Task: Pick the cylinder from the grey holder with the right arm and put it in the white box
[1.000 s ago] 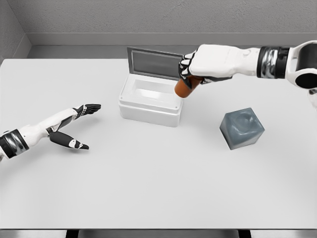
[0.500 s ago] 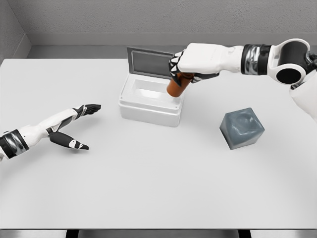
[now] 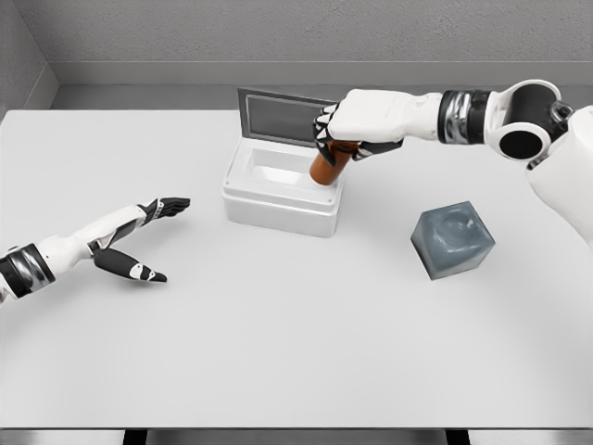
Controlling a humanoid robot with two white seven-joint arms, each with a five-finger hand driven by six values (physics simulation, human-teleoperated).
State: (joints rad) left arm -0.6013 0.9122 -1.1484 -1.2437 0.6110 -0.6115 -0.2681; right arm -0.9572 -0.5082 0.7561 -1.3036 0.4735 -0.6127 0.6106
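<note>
An orange-brown cylinder (image 3: 325, 166) hangs tilted over the right end of the white box (image 3: 278, 197), its lower end just inside the rim. My right hand (image 3: 345, 130) is shut on the cylinder's top, the arm reaching in from the right. The box stands open with its grey-lined lid (image 3: 282, 118) raised at the back. The grey holder (image 3: 452, 239) sits to the right on the table with its hollow showing nothing inside. My left hand (image 3: 139, 237) rests open on the table at the far left, away from the box.
The white table (image 3: 296, 352) ends at a grey wall behind the box. The right arm's elbow and upper arm (image 3: 547, 139) span the space above and behind the holder.
My right hand has carried the cylinder left and slightly down, from beside the box's right corner to over its right end. The left arm has not moved.
</note>
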